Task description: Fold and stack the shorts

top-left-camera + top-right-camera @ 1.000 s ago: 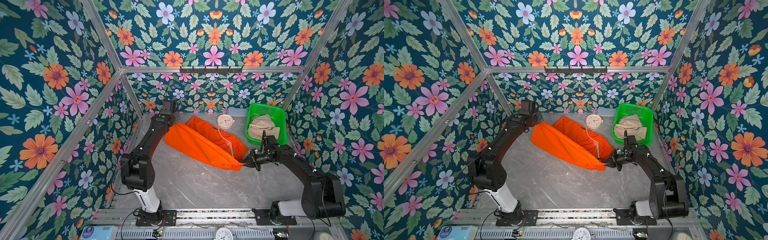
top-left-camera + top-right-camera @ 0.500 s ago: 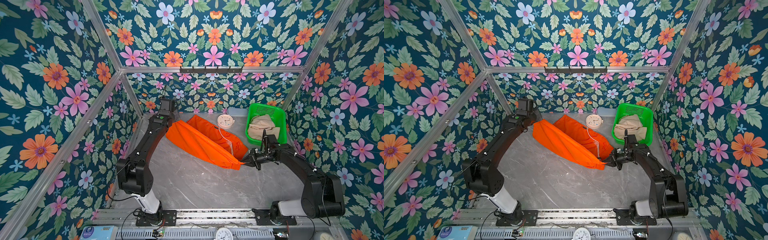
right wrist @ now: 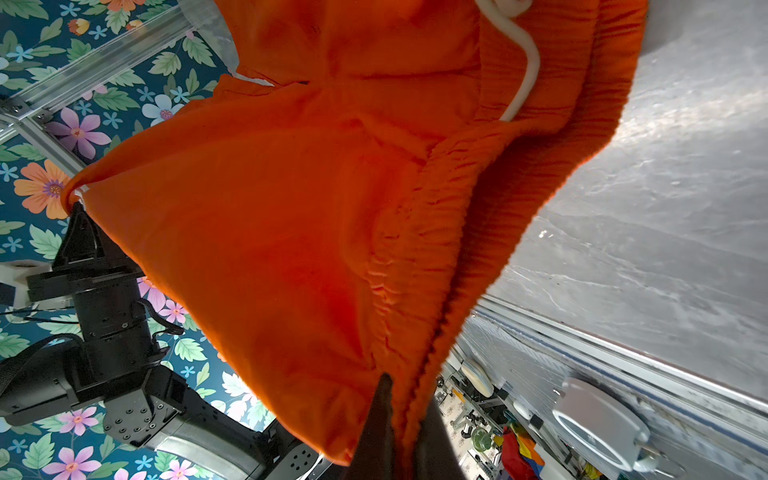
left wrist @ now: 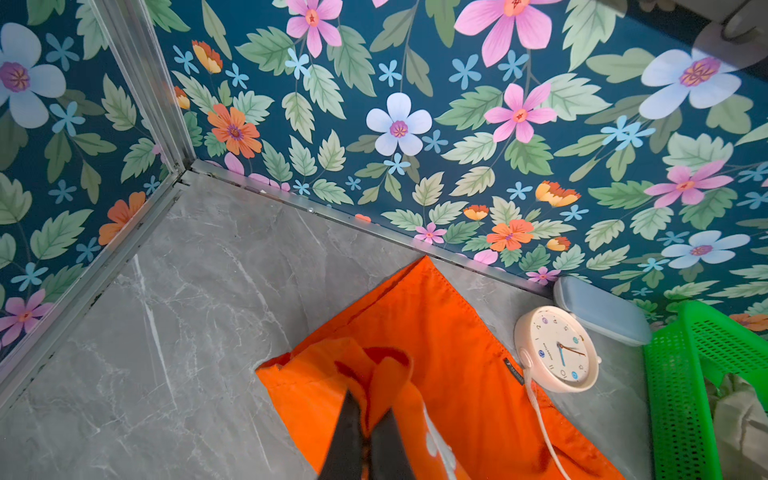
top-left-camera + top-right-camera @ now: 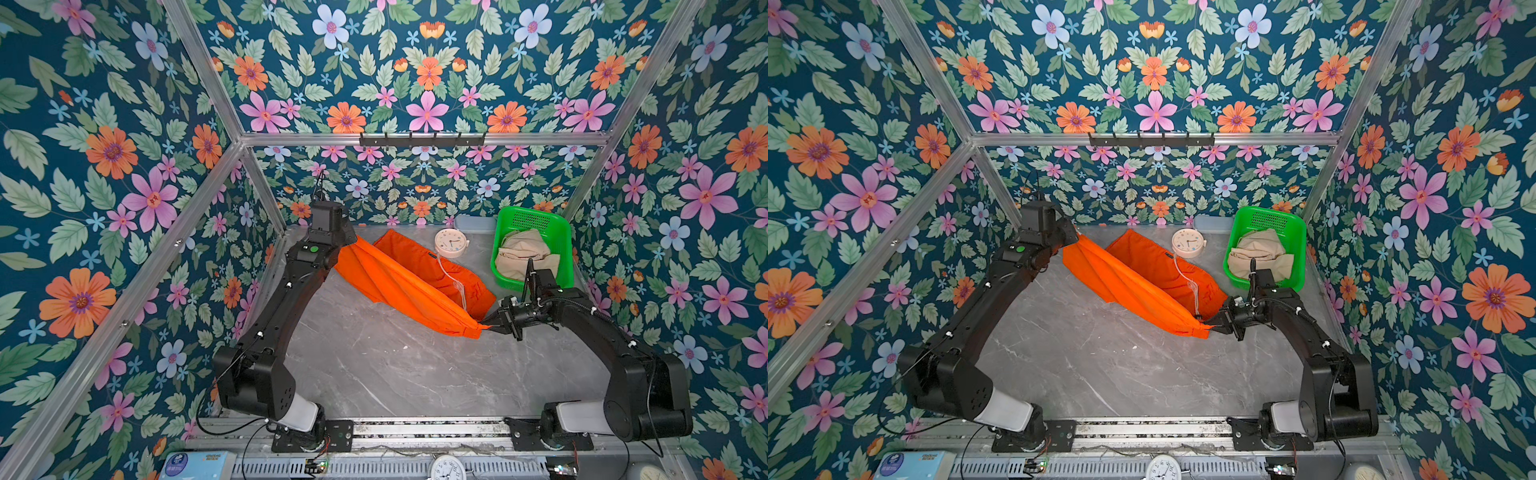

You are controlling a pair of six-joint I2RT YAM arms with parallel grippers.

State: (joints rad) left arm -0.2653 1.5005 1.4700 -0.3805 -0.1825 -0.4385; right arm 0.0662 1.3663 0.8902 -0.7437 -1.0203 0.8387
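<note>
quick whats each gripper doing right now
left gripper: closed, holding one end of the orange shorts.
right gripper: closed, holding the orange shorts at the waistband end.

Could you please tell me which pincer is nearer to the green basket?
Right. The right pincer grips the orange shorts close to the basket; the left pincer holds their other end, far across from it.

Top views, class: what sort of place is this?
Probably a robot test booth: two black robot arms on a metal base rail, flower-papered walls in aluminium framing, grey marble-look tabletop.
</note>
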